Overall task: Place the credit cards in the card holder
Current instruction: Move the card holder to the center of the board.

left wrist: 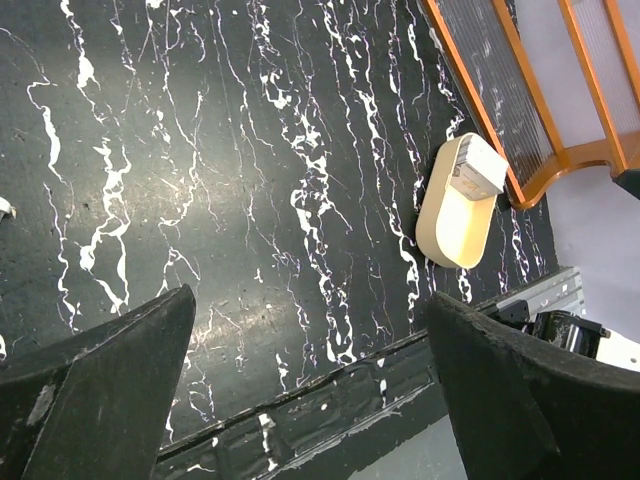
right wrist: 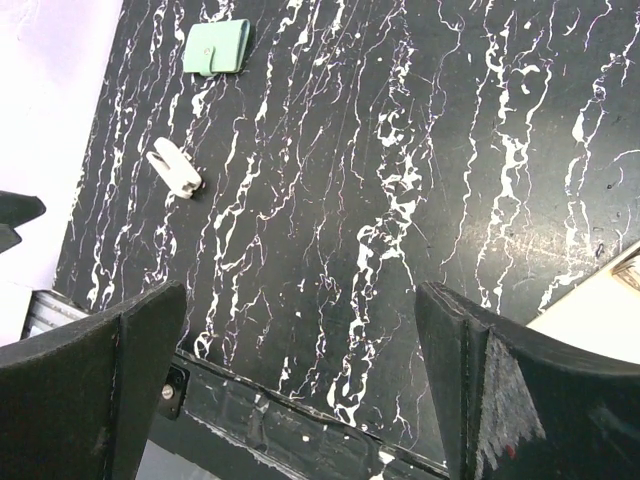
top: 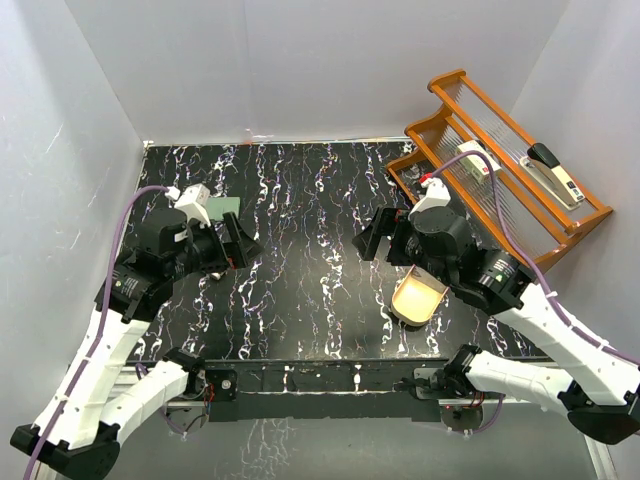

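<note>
The card holder point(right wrist: 216, 47) is a small sage-green wallet, folded shut with its snap tab, lying flat at the table's far left. In the top view it point(top: 224, 208) is partly hidden behind my left wrist. No pale blue credit cards show plainly. A pale flat rectangle point(left wrist: 478, 170) rests in one end of the tan cream tray point(left wrist: 452, 220); I cannot tell what it is. My left gripper point(top: 240, 243) point(left wrist: 310, 300) is open and empty above the table, just right of the wallet. My right gripper point(top: 372, 232) point(right wrist: 300, 290) is open and empty, up-left of the tray point(top: 418, 297).
A small white clip point(right wrist: 175, 168) lies near the wallet at the left. An orange wooden rack point(top: 500, 150) stands at the back right, holding a stapler point(top: 555, 175) and a white item point(top: 478, 160). White walls close off the left, back and right.
</note>
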Available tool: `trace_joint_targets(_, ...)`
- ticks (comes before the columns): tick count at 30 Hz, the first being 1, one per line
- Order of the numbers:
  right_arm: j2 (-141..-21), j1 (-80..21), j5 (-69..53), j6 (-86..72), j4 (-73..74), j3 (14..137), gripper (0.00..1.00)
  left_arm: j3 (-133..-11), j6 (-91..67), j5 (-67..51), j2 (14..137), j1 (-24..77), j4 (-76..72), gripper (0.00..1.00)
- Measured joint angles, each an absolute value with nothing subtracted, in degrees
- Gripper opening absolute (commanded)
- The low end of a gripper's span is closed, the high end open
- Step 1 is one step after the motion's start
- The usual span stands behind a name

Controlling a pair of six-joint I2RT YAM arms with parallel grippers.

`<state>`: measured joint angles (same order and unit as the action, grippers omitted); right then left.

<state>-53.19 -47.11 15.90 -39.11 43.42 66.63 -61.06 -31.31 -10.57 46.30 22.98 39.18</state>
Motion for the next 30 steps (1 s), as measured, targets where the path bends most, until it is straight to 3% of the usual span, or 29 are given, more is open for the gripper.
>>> trace_joint_targets(8, -52.58, -47.11, 15.90, -39.11, 42.87, 66.63, 0.98, -61.12, -31.16, -5.76, 48.66, 22.98, 39.99, 0.99)
trace_joint_targets(20, -52.47, -47.11, 15.68, -38.83, 41.34, 66.63, 0.98, -64.99, -29.15, 8.71, 74.91, 21.87, 44.80, 0.94)
trace_joint_targets(30, -51.35, -47.09, 13.80, -37.36, 39.90, 66.63, 0.98, -71.90, -26.04, 7.53, 91.09, 4.91, 32.84, 0.91)
